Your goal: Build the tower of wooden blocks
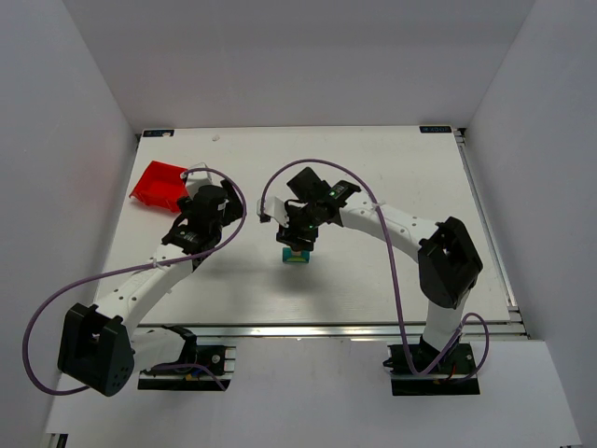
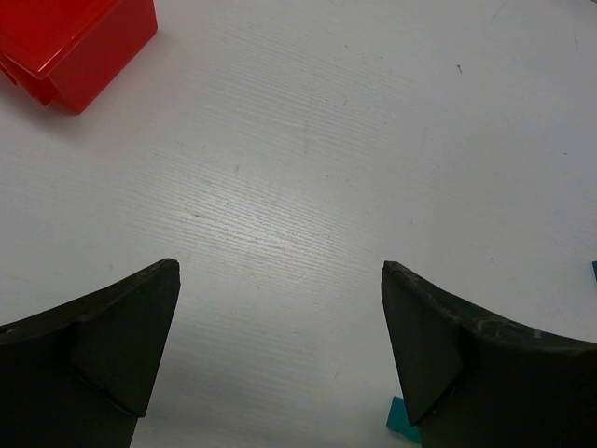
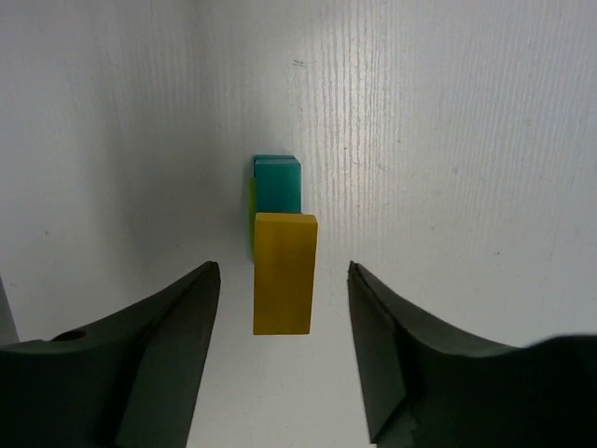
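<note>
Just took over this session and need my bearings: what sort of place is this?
Most likely an enclosed lab robot cell: a white table walled in by plain white panels, the left arm and right arm bolted at its near edge, plus a red bin and a tiny wood block tower.

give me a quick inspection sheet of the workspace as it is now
surface: white table, faint grain
job's things: wood block tower mid table, yellow block on top, teal block lower
clutter: red bin at far left
grippers: left gripper open above bare table; right gripper open, either side of the yellow block, not touching
cables: purple cable looped along each arm, off the tower
surroundings: white walls around the table
</note>
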`<state>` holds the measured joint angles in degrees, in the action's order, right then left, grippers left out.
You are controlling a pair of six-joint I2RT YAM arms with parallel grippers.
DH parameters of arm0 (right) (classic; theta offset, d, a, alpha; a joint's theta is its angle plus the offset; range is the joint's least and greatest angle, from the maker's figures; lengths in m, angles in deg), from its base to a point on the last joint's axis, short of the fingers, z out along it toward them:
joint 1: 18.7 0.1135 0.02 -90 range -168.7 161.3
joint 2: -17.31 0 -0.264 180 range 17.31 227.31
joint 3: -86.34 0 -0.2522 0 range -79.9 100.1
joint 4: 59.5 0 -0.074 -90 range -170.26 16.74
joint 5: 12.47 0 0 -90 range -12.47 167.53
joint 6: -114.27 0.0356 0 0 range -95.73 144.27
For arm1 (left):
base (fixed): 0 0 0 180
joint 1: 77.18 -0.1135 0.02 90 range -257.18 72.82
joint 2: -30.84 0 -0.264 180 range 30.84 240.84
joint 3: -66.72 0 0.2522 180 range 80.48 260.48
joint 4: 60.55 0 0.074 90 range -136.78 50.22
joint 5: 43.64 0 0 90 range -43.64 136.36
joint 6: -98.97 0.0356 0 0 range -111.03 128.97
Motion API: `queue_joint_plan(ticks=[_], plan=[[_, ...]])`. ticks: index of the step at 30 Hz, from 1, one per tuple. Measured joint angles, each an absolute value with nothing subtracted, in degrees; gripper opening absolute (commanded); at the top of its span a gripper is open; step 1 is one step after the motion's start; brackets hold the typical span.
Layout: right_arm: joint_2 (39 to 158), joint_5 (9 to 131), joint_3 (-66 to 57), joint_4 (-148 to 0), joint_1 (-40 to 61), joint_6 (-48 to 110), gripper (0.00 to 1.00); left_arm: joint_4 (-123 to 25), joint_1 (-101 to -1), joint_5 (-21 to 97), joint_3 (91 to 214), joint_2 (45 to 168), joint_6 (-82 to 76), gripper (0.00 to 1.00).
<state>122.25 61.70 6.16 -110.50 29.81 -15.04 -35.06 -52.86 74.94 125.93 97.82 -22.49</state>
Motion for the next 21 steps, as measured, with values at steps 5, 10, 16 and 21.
queue_joint_plan(ticks=[5,10,16,21], plan=[[121.2,61.8,7.0,-110.1,29.8,-14.6,0.89,-35.0,-52.9,74.7,125.9,97.8,-22.5,0.98],[116.4,68.3,7.0,-104.5,29.1,-10.4,0.89,-34.8,-52.9,74.3,126.0,97.0,-22.3,0.98],[109.6,85.8,5.0,-91.0,21.5,12.3,0.89,-33.7,-52.9,73.8,127.5,96.1,-22.3,0.98],[111.7,97.4,6.4,-94.7,15.2,30.0,0.89,-33.3,-52.9,73.6,128.1,95.2,-22.3,0.98]])
